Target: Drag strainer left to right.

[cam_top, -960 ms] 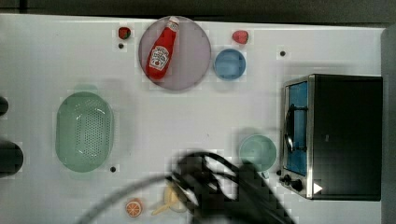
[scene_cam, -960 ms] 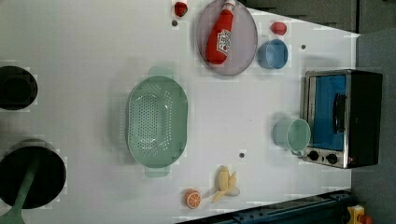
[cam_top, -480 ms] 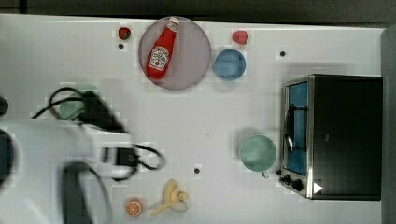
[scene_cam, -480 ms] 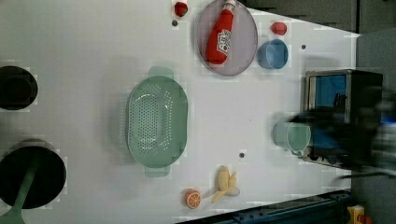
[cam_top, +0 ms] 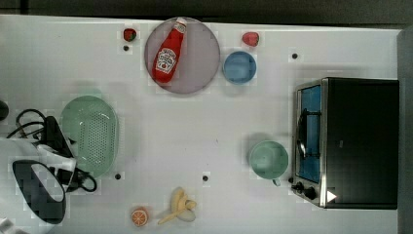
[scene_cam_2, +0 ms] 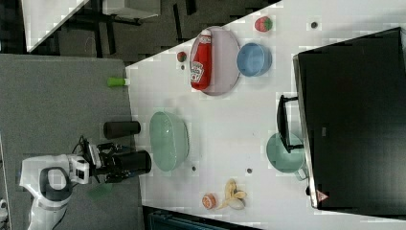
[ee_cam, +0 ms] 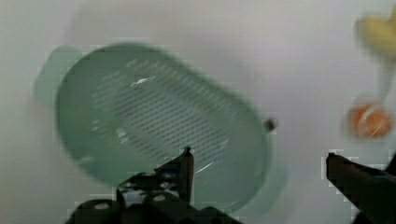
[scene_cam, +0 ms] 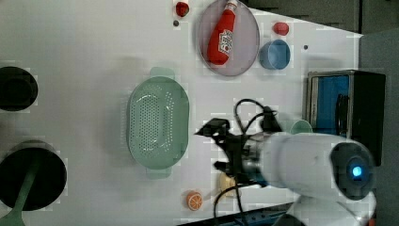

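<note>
Now | gripper (ee_cam: 259, 161): fingers spread wide, holding nothing | above strainer (ee_cam: 159, 123)

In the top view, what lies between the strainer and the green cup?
Only bare white table between the strainer and the green cup, in the top view.

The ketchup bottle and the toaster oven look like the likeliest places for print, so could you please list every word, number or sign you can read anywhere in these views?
No text can be read.
Ketchup bottle on the plate: a white label with dark print, too blurred to read.
Toaster oven: a small white triangle mark at its corner in the top view; the right view shows it as a small red sign, with nothing on it readable.
Strainer, cups and fruit: no markings seen.
</note>
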Robot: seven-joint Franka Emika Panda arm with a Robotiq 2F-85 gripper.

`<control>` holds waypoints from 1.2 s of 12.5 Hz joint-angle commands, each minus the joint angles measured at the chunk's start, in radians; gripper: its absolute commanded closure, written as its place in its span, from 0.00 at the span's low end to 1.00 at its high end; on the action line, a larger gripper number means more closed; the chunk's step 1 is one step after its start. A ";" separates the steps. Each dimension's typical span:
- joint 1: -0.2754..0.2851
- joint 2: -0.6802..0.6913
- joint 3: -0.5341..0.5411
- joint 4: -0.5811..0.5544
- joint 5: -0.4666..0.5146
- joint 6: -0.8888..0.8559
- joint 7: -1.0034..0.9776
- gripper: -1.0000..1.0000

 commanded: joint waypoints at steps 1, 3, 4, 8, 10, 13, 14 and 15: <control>-0.030 0.108 -0.018 0.000 -0.002 0.121 0.283 0.00; -0.023 0.214 -0.020 -0.001 -0.012 0.221 0.350 0.00; -0.021 0.264 -0.025 0.000 -0.031 0.269 0.365 0.00; -0.017 0.419 -0.056 -0.001 -0.066 0.430 0.368 0.00; -0.002 0.463 -0.081 -0.002 -0.071 0.490 0.368 0.00; 0.029 0.491 -0.145 -0.014 -0.129 0.525 0.368 0.00; 0.036 0.492 -0.162 -0.023 -0.142 0.534 0.368 0.00; 0.038 0.492 -0.173 -0.035 -0.142 0.536 0.368 0.00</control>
